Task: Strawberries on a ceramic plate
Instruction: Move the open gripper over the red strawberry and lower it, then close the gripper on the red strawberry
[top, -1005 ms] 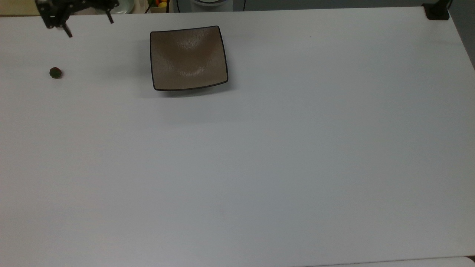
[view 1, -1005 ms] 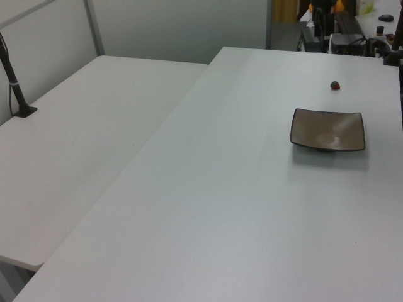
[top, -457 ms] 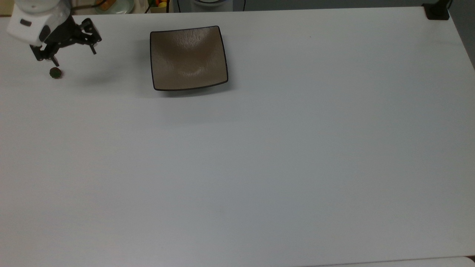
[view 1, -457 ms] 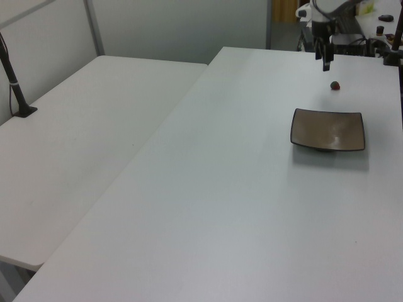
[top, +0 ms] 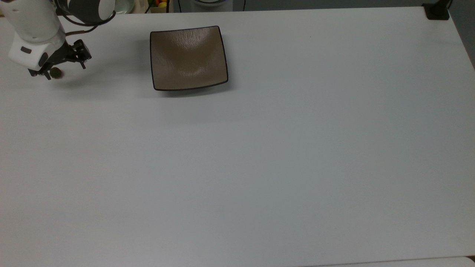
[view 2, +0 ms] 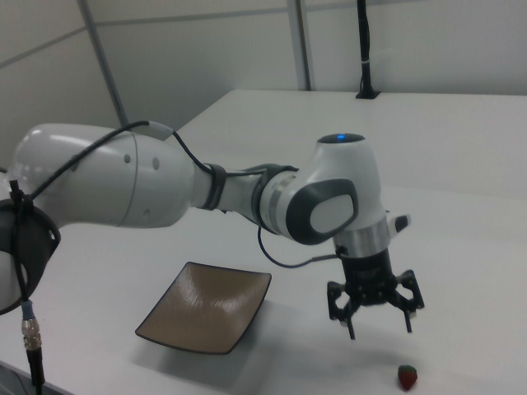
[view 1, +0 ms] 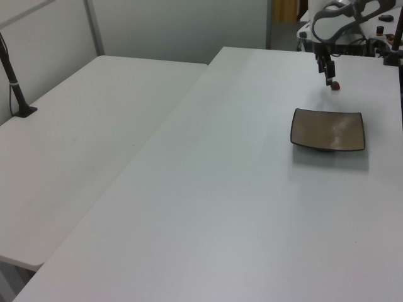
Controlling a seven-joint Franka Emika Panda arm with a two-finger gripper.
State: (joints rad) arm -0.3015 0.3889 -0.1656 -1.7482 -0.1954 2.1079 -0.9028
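Note:
The strawberry is a tiny dark berry lying on the white table near the top view's left edge. It also appears as a red speck and as a red berry. My gripper is open, fingers pointing down, hovering over the berry; in the right view the gripper hangs above the table with the berry below and slightly right of it. The gripper holds nothing. The square brown ceramic plate sits to the berry's right in the top view, empty.
A black post base stands at the table's far right corner in the top view. A second white table adjoins at the left view's left, with a black pole. Clutter sits beyond the far edge.
The arm has come down from the top view's upper edge and lowered its open gripper over the strawberry. The berry and the plate have not moved.

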